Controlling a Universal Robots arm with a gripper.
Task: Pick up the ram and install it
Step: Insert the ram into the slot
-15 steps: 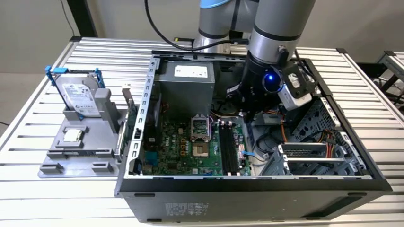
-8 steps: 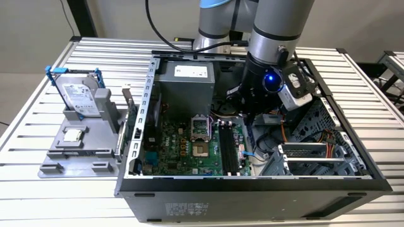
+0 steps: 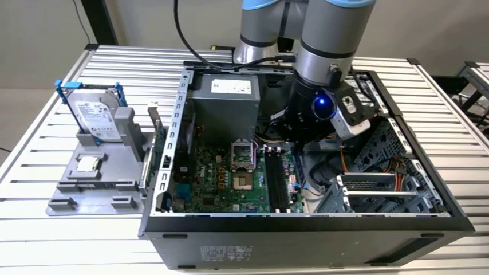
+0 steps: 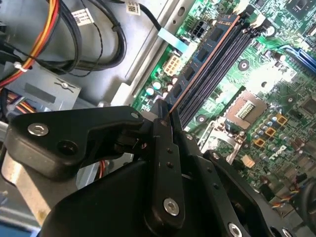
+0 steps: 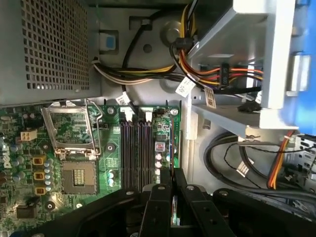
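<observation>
One ram (image 4: pixel 207 59), bluish stick with copper edge, clamped edge-on in closed pincer (image 4: pixel 167 118), standing beside the black memory slots, over the edge of the motherboard (image 5: pixel 29 163). Step: insertion, apparently unseated. Needed, by judgement: straight alignment, even downward pressure.

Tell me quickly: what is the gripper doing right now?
Gripper: closed on the ram, holding it edge-on above the motherboard's edge, beside the slots.
</observation>
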